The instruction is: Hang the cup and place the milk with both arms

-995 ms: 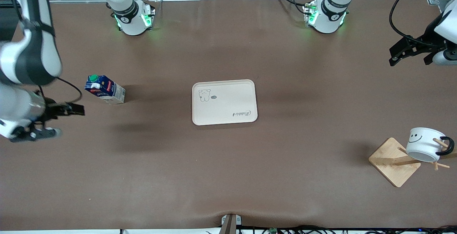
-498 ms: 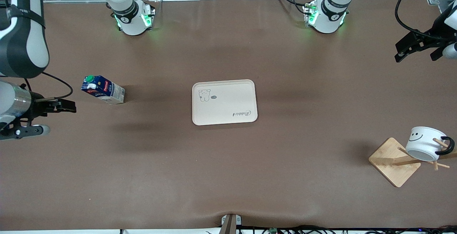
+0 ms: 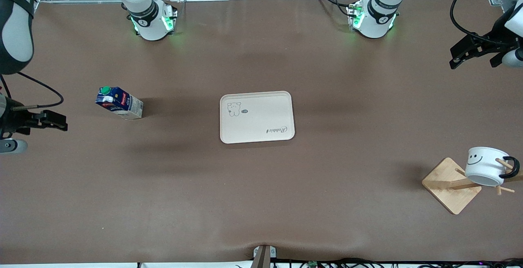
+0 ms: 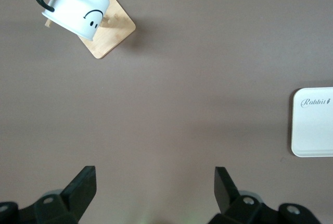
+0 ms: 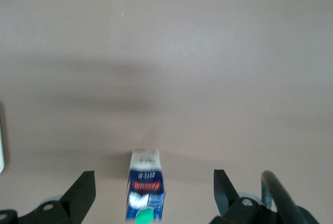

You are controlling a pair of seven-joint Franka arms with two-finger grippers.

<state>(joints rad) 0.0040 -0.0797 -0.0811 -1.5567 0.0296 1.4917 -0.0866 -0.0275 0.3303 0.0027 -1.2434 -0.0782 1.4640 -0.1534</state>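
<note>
The small white cup (image 3: pixel 485 166) with its black handle and smiley face hangs tilted on a peg of the light wooden rack (image 3: pixel 451 185), at the lower right of the front view (the handle is looped over the peg). In the left wrist view the cup (image 4: pixel 78 6) and rack (image 4: pixel 112 31) sit in the upper left corner, the cream tray (image 4: pixel 312 122) at the right edge.

The small dark-blue milk carton (image 3: pixel 119 102) with a round green cap stands on the brown table (image 3: pixel 261 186), left of centre in the front view, well apart from the cream rectangular tray (image 3: pixel 257 117) at the middle.

The left gripper (image 3: pixel 470 51) hangs in the air at the upper right edge, over bare table, its forearm reaching in from the frame's edge; its black fingers (image 4: pixel 78 187) are spread wide, holding nothing.

The right gripper (image 3: pixel 51 121) hovers at the left edge, pointing toward the carton, fingers (image 5: pixel 80 195) parted and holding nothing; the carton (image 5: pixel 145 185) shows between them, lower centre in the right wrist view.
</note>
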